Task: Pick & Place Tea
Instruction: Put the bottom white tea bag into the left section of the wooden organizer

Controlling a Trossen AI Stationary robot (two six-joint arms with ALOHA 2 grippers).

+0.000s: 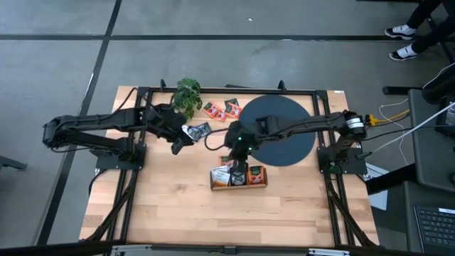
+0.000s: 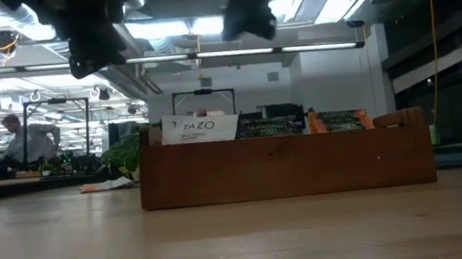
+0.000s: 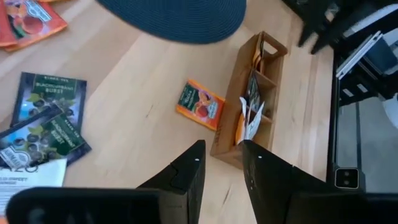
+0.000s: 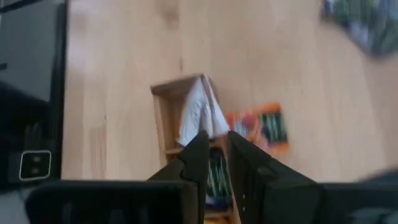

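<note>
Tea packets (image 1: 220, 110) lie loose upper-center w/ some filed in wooden box (image 1: 238, 178) center-bottom; right gripper (image 1: 238, 158) hovers over box, nearly shut, apparently empty; left gripper (image 1: 178, 144) center-left, part-open, empty.

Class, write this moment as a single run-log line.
right gripper: above wooden box, nothing visibly held | left gripper: open, empty, near dark tea packets | orange packet: on table beside box
</note>
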